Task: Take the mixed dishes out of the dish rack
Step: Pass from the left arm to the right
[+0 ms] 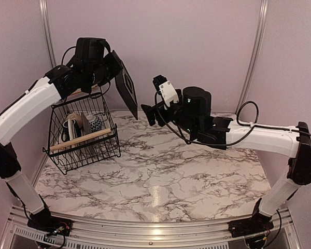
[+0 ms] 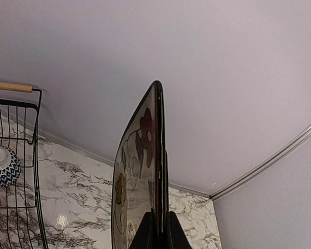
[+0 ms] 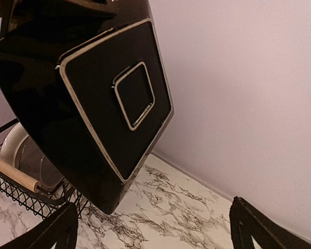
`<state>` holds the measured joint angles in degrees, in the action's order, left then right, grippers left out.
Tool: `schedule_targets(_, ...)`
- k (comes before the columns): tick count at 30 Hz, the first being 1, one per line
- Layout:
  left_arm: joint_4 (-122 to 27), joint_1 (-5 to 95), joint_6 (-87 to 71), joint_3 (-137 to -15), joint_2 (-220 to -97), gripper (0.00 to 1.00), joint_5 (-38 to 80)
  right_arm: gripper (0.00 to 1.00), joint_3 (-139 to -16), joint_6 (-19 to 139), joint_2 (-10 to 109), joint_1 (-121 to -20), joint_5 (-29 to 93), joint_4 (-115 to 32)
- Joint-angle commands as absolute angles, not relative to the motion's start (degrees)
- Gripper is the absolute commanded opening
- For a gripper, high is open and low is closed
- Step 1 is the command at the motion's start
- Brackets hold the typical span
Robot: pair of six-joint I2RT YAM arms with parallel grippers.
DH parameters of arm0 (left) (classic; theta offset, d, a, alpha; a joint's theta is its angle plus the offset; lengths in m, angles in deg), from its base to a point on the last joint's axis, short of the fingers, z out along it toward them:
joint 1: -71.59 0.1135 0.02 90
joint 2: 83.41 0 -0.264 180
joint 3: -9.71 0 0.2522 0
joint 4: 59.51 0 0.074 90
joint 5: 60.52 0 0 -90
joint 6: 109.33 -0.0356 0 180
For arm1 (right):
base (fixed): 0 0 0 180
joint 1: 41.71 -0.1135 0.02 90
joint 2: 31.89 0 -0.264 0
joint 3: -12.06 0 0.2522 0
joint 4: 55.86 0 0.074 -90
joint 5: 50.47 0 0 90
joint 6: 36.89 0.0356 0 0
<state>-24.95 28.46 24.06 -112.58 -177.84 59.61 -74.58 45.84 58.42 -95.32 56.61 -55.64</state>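
My left gripper (image 1: 115, 66) is shut on the top edge of the dark square plate (image 1: 127, 89), which hangs on edge in the air above and to the right of the dish rack (image 1: 57, 155). In the left wrist view the plate (image 2: 145, 171) stands edge-on between the closed fingers (image 2: 145, 233), showing a flower pattern on its face. My right gripper (image 1: 148, 112) is open just right of the plate's lower corner, not touching it. Its wrist view shows the plate's black underside (image 3: 109, 98) above the spread fingertips (image 3: 62, 228). A patterned bowl (image 2: 2, 166), a cream bowl (image 1: 79, 122) and a dark mug (image 1: 66, 132) sit in the rack.
The black wire rack stands at the table's left, with a wooden handle (image 1: 80, 140) across its front. Marble tabletop (image 1: 176, 176) stretches to the right and front of it. The lilac back wall (image 1: 197, 46) is close behind both grippers.
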Motion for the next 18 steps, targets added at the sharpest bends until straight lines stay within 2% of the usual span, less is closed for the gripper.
schedule_targets(1,-37.66,27.86,32.2,-113.85,-177.8,0.0,60.41,0.98,-77.38,31.34,63.1,-101.15,68.23,-62.57)
schedule_targets(8,-37.85,27.12,36.99,-111.42,-178.34,0.0,60.71,0.96,-76.93,22.43,68.43,-103.37,77.34,-71.65)
schedule_targets(12,-37.62,26.82,39.3,-110.33,-178.48,0.0,60.31,0.92,-78.41,19.05,71.76,-103.81,78.83,-75.35)
schedule_targets(18,-37.02,26.53,41.68,-110.2,-178.51,0.0,60.24,0.85,-81.59,11.55,78.1,-104.85,87.21,-85.68)
